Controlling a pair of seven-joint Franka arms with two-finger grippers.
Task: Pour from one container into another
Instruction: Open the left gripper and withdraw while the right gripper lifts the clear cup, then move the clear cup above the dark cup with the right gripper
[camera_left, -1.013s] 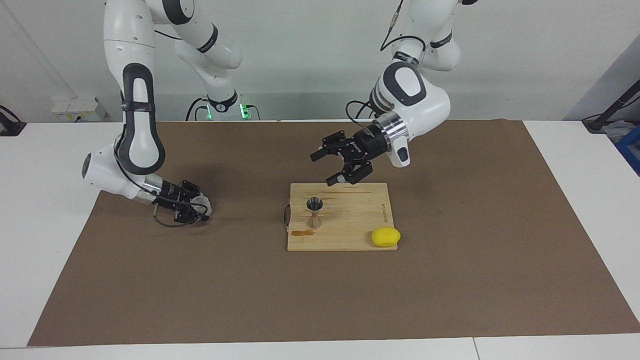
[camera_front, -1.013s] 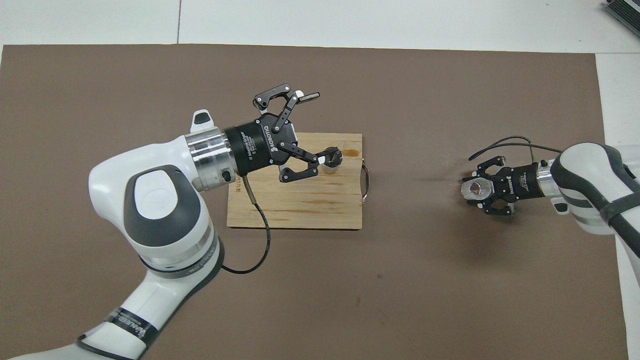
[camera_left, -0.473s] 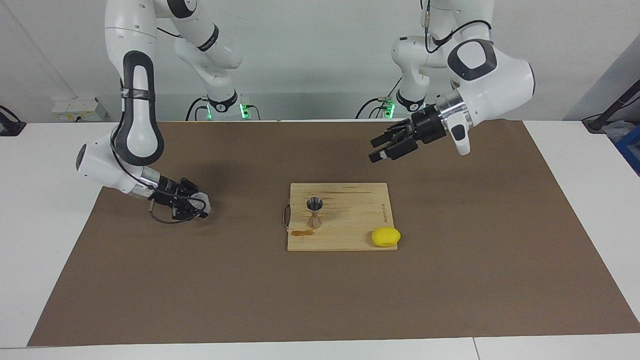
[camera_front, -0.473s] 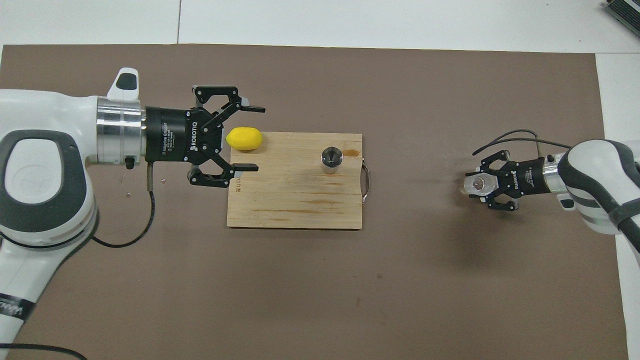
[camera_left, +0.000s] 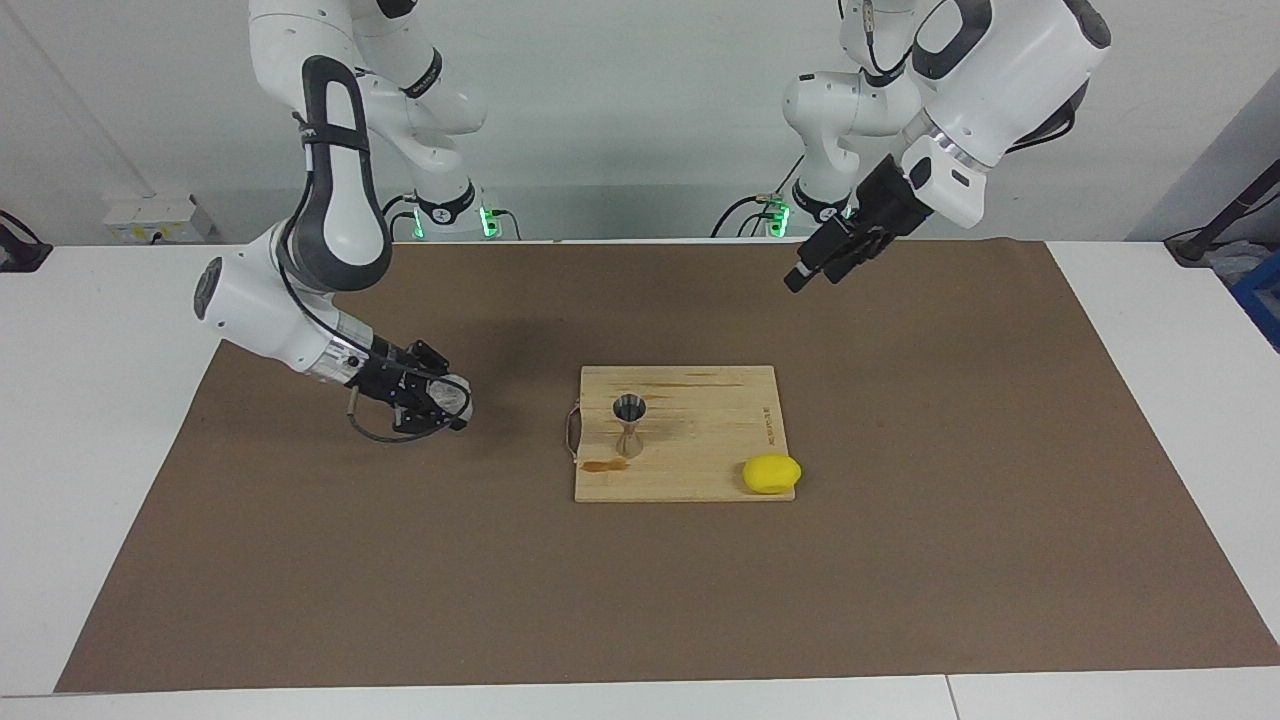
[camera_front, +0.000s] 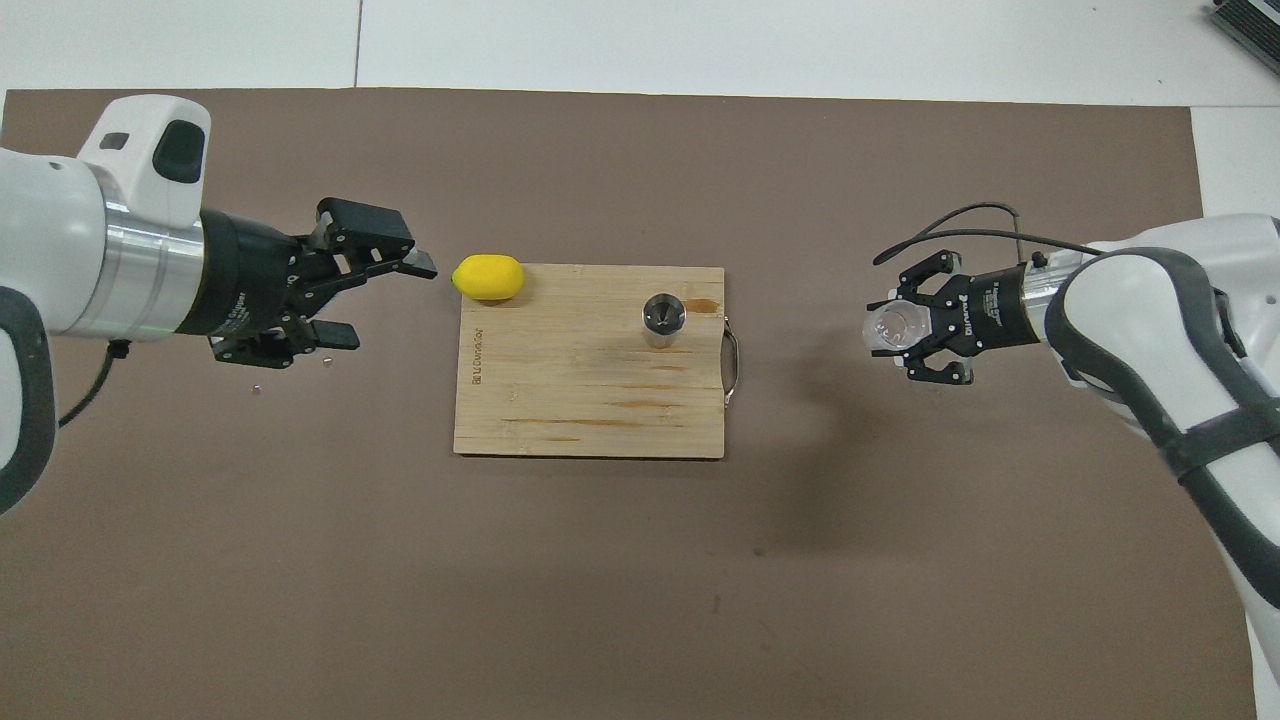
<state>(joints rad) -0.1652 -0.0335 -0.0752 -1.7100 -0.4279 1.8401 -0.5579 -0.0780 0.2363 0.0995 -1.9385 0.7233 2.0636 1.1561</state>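
Note:
The clear cup (camera_left: 452, 398) is held in my right gripper (camera_left: 447, 402), shut on it, just above the brown mat beside the board's handle end; in the overhead view the cup (camera_front: 893, 327) shows its open mouth between the fingers of the right gripper (camera_front: 900, 330). The steel jigger (camera_left: 629, 424) stands upright on the wooden cutting board (camera_left: 700, 450); it also shows in the overhead view (camera_front: 662, 317). My left gripper (camera_left: 803, 277) is open and empty, raised high over the mat toward the left arm's end, and shows in the overhead view (camera_front: 385, 303).
A yellow lemon (camera_left: 771, 473) lies at the board's corner farther from the robots, toward the left arm's end. A brown wet stain (camera_left: 603, 465) marks the board beside the jigger. The board (camera_front: 590, 400) has a metal handle (camera_front: 733, 360) facing the cup.
My left gripper has pulled up and away from over the board toward its own end. My right gripper has carried the cup across the mat toward the board.

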